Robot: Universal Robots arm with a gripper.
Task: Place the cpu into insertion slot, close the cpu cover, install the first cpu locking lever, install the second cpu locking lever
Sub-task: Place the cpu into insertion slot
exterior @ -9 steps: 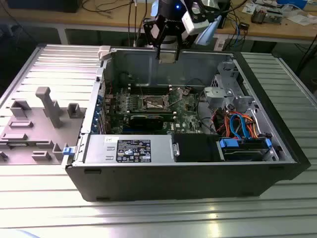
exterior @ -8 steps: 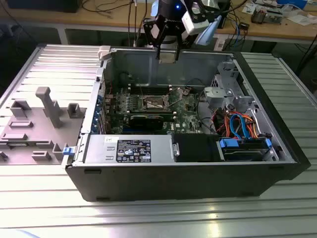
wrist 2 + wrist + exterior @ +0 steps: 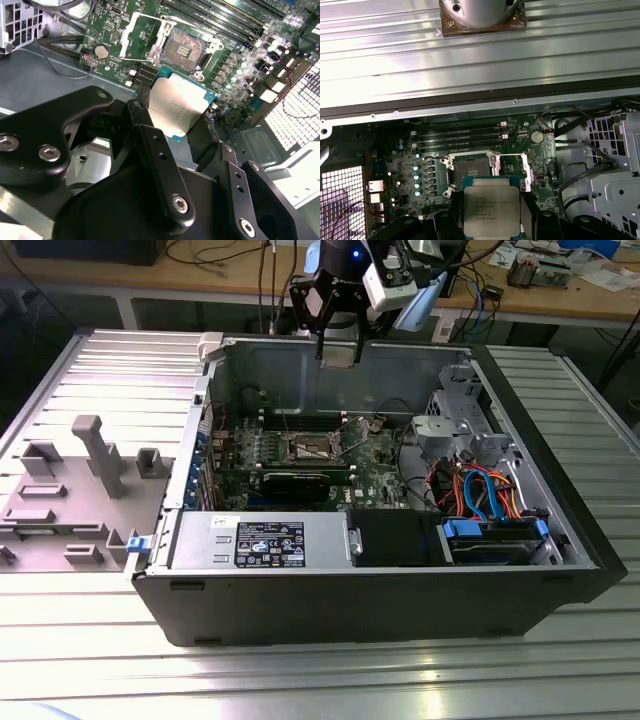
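we see the gripper (image 3: 340,352) pinching the cpu (image 3: 491,205) above the open computer case (image 3: 350,600), clear of the uncovered insertion slot (image 3: 470,170). the case sits on a ribbed metal table (image 3: 300,680), with a cluttered workbench (image 3: 560,300) behind.

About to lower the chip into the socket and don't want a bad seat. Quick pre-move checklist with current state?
1. Grip: ok, the hand holds the chip by two opposite edges, metal top showing.
2. Is the socket free: ok, its dark centre is bare.
3. Is the cover out of the way: ok, swung open beside the socket.
4. Height: not ok, the hand hangs well above the board.
5. Rotation of chip against socket: cannot tell.
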